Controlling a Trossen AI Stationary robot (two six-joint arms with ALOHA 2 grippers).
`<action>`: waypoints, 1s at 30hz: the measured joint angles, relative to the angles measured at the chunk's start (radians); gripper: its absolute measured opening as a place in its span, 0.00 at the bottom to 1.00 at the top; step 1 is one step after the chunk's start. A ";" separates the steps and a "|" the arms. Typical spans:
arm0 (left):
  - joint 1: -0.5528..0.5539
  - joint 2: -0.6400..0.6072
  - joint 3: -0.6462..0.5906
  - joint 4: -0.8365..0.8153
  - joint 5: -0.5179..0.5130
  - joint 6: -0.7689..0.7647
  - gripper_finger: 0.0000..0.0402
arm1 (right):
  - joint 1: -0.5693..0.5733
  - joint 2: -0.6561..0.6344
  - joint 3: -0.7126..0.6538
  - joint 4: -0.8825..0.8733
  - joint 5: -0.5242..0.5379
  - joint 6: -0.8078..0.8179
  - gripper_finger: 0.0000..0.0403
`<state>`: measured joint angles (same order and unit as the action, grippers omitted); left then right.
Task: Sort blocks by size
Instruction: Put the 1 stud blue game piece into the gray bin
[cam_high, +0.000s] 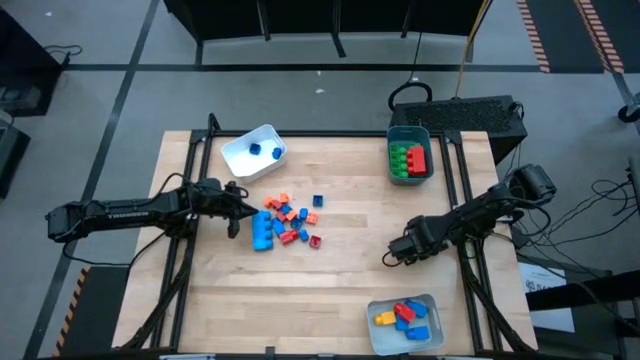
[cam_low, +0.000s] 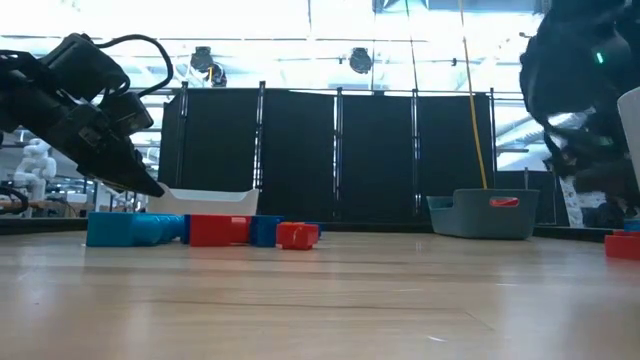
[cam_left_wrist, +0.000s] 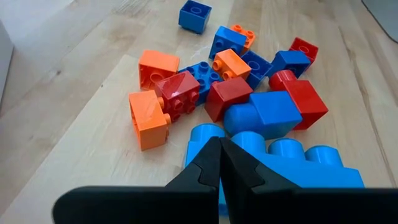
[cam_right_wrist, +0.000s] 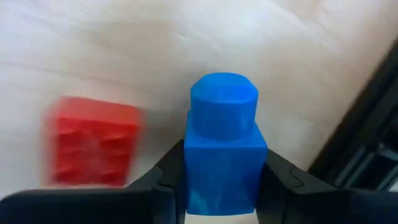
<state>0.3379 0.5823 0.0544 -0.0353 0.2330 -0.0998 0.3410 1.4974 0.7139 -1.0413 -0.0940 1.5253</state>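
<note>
The right gripper (cam_right_wrist: 221, 180) clamped a small blue one-stud plastic brick (cam_right_wrist: 222, 140) near a blurred red brick (cam_right_wrist: 93, 149). The left gripper (cam_left_wrist: 219, 163), fingertips pressed together and empty, hovered beside the long blue studded bar (cam_left_wrist: 292, 165) in the central pile.

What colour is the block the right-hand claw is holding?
Blue: the single-stud block sits clamped in the right gripper, clearest in the right wrist view.
</note>
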 joint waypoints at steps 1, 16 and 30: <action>0.000 0.000 0.000 0.000 0.000 0.000 0.03 | 0.002 -0.001 0.028 -0.013 0.020 -0.009 0.26; 0.000 0.000 0.000 -0.010 -0.002 -0.026 0.03 | 0.195 0.026 0.510 0.098 0.188 -0.074 0.26; 0.000 0.003 0.000 -0.003 -0.004 -0.025 0.03 | 0.503 0.232 0.586 0.286 0.163 0.293 0.26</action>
<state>0.3378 0.5858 0.0544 -0.0384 0.2295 -0.1246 0.8445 1.7294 1.3003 -0.7551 0.0692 1.8186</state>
